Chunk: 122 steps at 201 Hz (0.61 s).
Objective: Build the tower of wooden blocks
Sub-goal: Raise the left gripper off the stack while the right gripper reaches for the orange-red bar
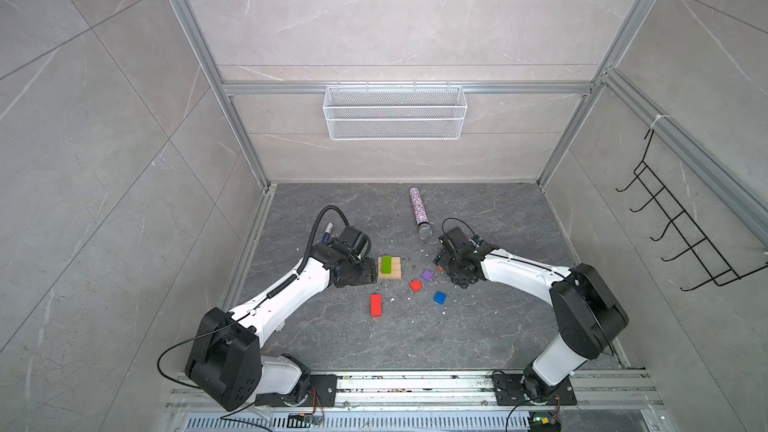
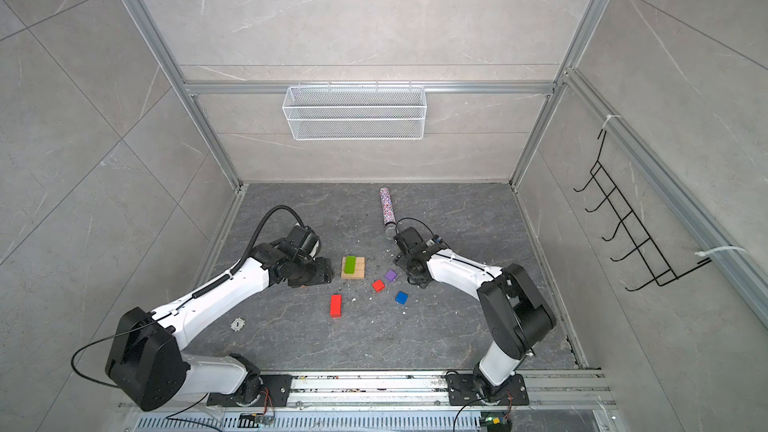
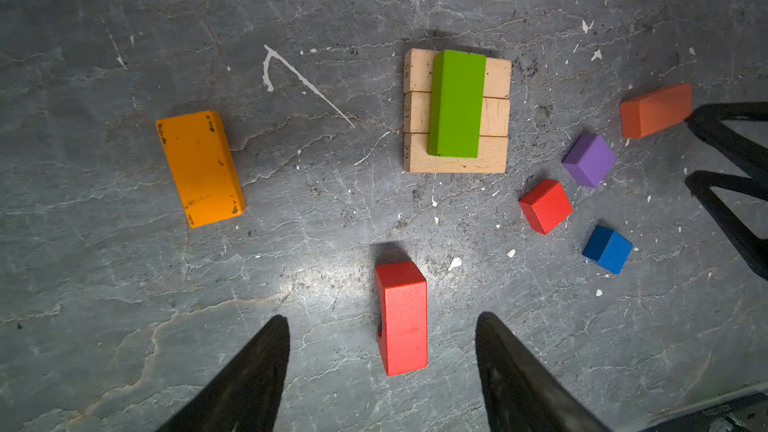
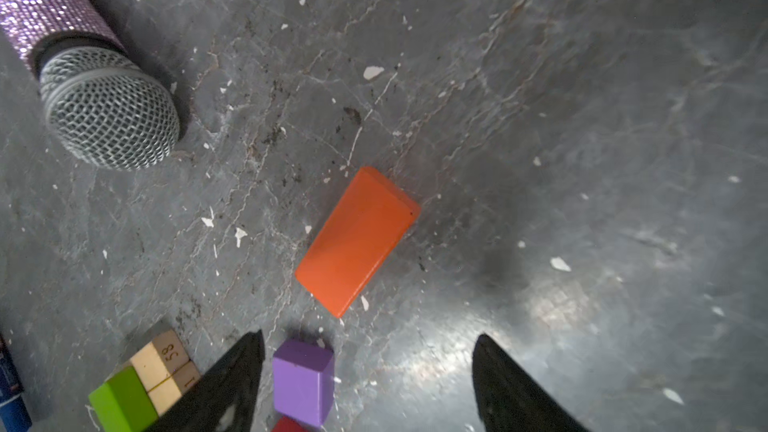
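Observation:
The tower stands as three tan blocks side by side with a green oblong across them. In both top views a red oblong, red cube, purple cube and blue cube lie in front of and to the right of it. My left gripper hangs open, left of the tower and above the table, over a yellow-orange oblong. My right gripper is open over an orange oblong, by the purple cube.
A glitter-handled microphone lies behind the right gripper. A blue marker peeks out behind the left arm. A white token lies by the left arm. A mesh basket hangs on the back wall, a hook rack on the right.

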Each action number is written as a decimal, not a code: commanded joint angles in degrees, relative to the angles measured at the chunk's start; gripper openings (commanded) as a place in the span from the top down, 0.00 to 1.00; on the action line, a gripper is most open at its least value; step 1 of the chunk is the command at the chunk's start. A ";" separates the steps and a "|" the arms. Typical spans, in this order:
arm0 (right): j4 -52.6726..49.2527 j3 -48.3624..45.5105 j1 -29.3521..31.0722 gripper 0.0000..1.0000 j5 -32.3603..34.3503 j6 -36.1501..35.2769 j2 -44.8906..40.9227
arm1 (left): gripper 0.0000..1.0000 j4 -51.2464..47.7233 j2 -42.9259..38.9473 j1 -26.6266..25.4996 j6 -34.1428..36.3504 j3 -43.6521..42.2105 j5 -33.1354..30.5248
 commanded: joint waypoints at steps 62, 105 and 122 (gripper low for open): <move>-2.41 4.20 -2.17 0.38 1.59 12.11 6.21 | 0.26 -2.15 -5.23 0.12 -1.34 -2.69 -0.10; -6.29 7.85 -4.12 0.41 -1.35 13.46 10.83 | 0.26 -2.02 -5.10 0.12 -1.20 -2.34 -0.15; -6.72 9.20 -4.22 0.42 -3.06 13.33 12.54 | 0.26 -1.85 -4.88 0.13 -1.33 -2.35 -0.10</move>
